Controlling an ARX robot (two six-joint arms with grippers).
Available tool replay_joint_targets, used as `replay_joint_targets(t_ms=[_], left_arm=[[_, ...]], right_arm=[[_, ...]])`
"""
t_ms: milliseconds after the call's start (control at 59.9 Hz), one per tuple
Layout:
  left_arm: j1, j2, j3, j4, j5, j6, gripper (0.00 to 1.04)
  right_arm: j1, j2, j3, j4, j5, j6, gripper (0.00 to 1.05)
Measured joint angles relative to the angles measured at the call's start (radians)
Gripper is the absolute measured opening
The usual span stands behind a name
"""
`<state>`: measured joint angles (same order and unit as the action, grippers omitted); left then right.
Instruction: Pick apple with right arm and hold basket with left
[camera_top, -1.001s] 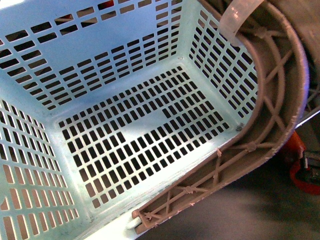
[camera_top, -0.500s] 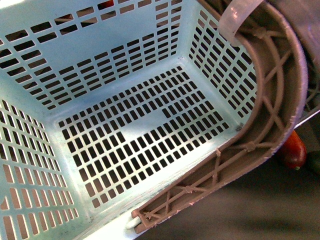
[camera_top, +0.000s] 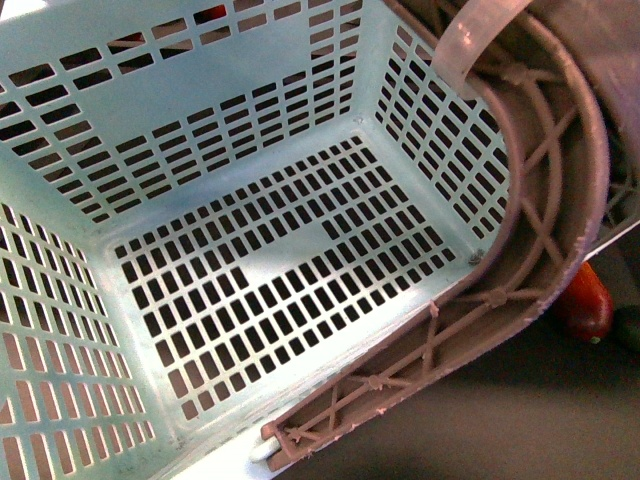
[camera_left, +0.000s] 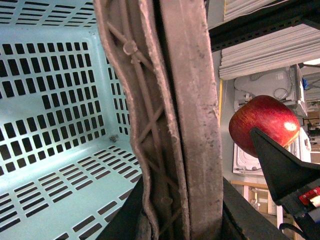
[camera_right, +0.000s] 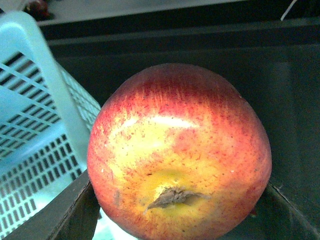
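right gripper (camera_right: 180, 222) is closed partway round the apple (camera_right: 180, 150), dark fingers pressing its two sides, stem-end toward the wrist camera. the apple is lifted, just beside the basket (camera_right: 35, 100) and outside it, not over the opening. left gripper (camera_left: 182, 220) is clamped on the handle (camera_left: 185, 125), jaws tight on both edges, and the basket sits in place and looks empty in front view.

risks, my read:
- smooth round skin and thin contact, so the apple may roll or slip out if the arm jerks.
- the handle sits between apple and opening, so a straight move in may clip the handle or rim (camera_top: 385, 15) and knock the fruit loose.
- the handle swings, so the basket may pivot or sway under the left gripper and shift the target.
- a high release may bounce on the slotted floor (camera_top: 300, 250).

farther off, a long red fruit (camera_top: 585, 300) lies on the desk past the handle.

writing: none readable. the zip tie (camera_top: 470, 40) is blank, and the background clutter in left wrist view is too blurred to tell.
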<state>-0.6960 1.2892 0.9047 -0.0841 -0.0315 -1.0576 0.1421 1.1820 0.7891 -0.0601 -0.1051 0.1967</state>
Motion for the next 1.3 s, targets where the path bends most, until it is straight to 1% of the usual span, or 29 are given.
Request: replay_joint_targets(t_ms=[117, 317, 484, 551, 701, 734, 784, 918, 1068, 1101, 1301], left_arm=[[0.0, 0.0, 0.0, 0.0, 0.001, 0.0, 0.19], [0.0, 0.0, 0.0, 0.0, 0.0, 0.0, 0.19], [0.0, 0.0, 0.0, 0.0, -0.002, 0.0, 0.19], [0.0, 0.0, 0.0, 0.0, 0.0, 0.0, 0.19], [0.0, 0.0, 0.0, 0.0, 0.001, 0.0, 0.19], [0.0, 0.0, 0.0, 0.0, -0.001, 0.0, 0.19], [0.0, 0.0, 0.0, 0.0, 0.001, 0.003, 0.19], [0.0, 0.001, 0.0, -0.002, 0.001, 0.006, 0.19], [0.0, 0.0, 0.0, -0.002, -0.007, 0.008, 0.19], [0.001, 0.0, 0.0, -0.002, -0.007, 0.007, 0.19], [0.001, 0.0, 0.0, -0.002, 0.006, 0.003, 0.19]], right_arm=[[0.091, -0.023, -0.008, 0.0, 0.026, 0.02, 0.74], [0.215, -0.066, -0.086, 0.009, 0.057, 0.039, 0.73], [0.273, -0.085, -0.163, 0.032, 0.082, 0.048, 0.73], [0.277, -0.085, -0.185, 0.055, 0.097, 0.051, 0.73], [0.283, -0.086, -0.209, 0.089, 0.125, 0.055, 0.96], [0.283, -0.088, -0.209, 0.092, 0.125, 0.055, 0.97], [0.283, -0.098, -0.209, 0.103, 0.125, 0.055, 0.96], [0.249, -0.146, -0.209, 0.103, 0.124, 0.06, 0.96], [0.162, -0.258, -0.244, 0.027, 0.17, 0.039, 0.96], [0.154, -0.269, -0.248, 0.023, 0.174, 0.038, 0.96], [0.149, -0.274, -0.251, 0.021, 0.172, 0.026, 0.96]])
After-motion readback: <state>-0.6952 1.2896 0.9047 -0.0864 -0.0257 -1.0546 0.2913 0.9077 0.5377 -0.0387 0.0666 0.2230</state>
